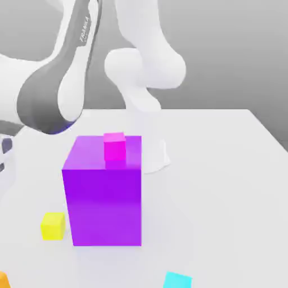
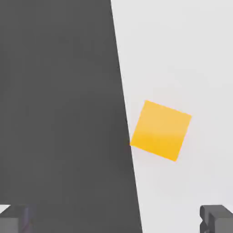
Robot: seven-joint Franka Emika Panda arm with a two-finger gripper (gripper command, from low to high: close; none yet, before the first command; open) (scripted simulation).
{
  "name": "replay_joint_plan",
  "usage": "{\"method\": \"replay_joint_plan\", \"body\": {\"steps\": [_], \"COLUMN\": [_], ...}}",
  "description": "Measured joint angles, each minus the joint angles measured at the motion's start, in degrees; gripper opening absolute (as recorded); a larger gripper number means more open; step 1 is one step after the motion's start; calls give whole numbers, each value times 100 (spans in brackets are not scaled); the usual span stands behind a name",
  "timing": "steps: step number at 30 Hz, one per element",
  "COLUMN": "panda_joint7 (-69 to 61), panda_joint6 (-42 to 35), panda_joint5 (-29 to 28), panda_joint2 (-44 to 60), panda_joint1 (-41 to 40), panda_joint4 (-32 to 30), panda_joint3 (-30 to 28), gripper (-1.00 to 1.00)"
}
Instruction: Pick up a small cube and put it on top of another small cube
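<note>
In the exterior view, 1 sliver of the small orange cube [image 1: 3, 279] sits at the lower left corner of the frame on the white counter [image 1: 225, 185]. A yellow cube [image 1: 53, 225] lies left of the big purple cube [image 1: 103, 191], which carries a magenta cube [image 1: 115, 146]; a cyan cube [image 1: 177, 280] lies at the bottom edge.

In the hand view, the small orange cube [image 2: 161, 130] lies near the frame's centre, right beside the counter's edge, rotated so its corners point diagonally; it has no long axis. The tool [image 2: 116, 218] is wide open and empty, its 2 fingertips [image 2: 217, 218] at the bottom corners.

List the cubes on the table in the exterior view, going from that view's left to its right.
Small orange cube at the left edge → small yellow cube → big purple cube → cyan cube. The small magenta cube sits on top of the purple one, so it has no separate place in the order.
</note>
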Motion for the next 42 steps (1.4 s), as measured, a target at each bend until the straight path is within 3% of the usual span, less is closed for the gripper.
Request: {"method": "replay_joint_plan", "body": {"steps": [6,7,15,28,42], "panda_joint7": [469,465,480,-571,-2518], "panda_joint6": [601,700,598,-913,-2401], "panda_joint5": [350,367,355,-157,-180], "panda_joint2": [1246,1379,1237,-1396,-4286], "panda_joint1": [-159,-171,-159,116,723], "panda_joint4": [262,291,260,-851,-2255], "panda_joint3": [-62,-48,-67,166,380], "gripper": [0,-100,-100,-100,-100]}}
